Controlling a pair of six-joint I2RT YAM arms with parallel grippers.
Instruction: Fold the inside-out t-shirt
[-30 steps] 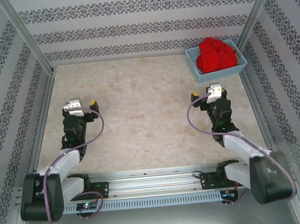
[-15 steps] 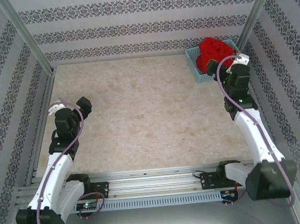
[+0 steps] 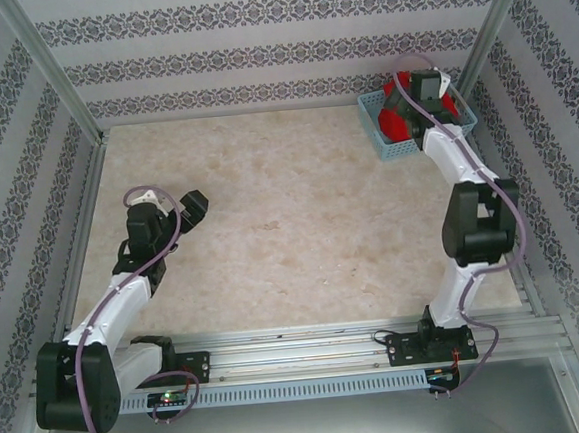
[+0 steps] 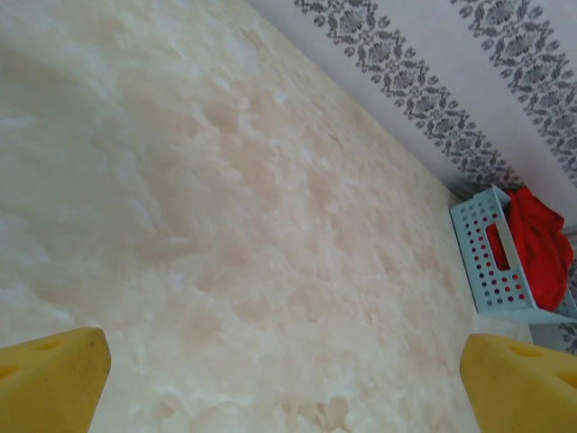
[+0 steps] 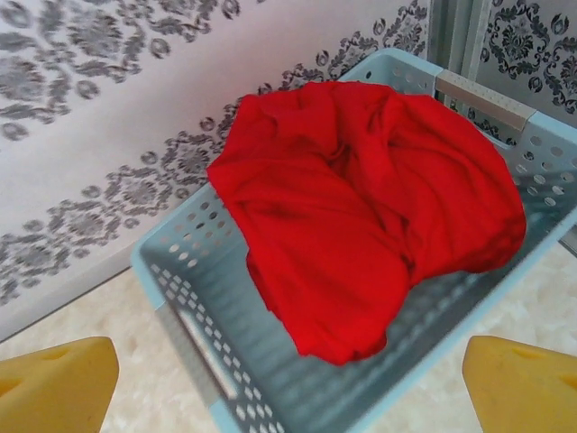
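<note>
- The left arm (image 3: 125, 290) leans forward from its base at the near left, bent at the elbow. Its wrist hangs low over the left side of the marble-patterned table (image 3: 291, 236).
- The left gripper (image 3: 194, 206) points right, across the table. In the left wrist view its yellow fingertips (image 4: 50, 379) stand wide apart with only bare tabletop between them.
- From the left gripper, the inside-out t-shirt (image 4: 539, 244) lies well away at the far right corner, bundled in the light blue basket (image 4: 487, 257).
- The right arm (image 3: 470, 212) is stretched almost straight up the right side of the table. Its wrist reaches over the basket (image 3: 401, 149) in the far right corner.
- The right gripper (image 3: 422, 90) hovers above the red t-shirt (image 3: 393, 123). In the right wrist view its yellow fingertips (image 5: 54, 383) are spread wide and hold nothing.
- The shirt (image 5: 361, 207) is a crumpled heap filling the basket (image 5: 203, 298). It sits ahead of and between the two tips, untouched, close against the patterned wall (image 5: 108, 108).
- A second ago both arms were over opposite sides of the table, with their grippers pointing mostly down. Since then the right arm has swung out and extended to the basket. The left arm has moved slightly to the right and turned its gripper rightward.
- The shirt and the basket have not moved.
</note>
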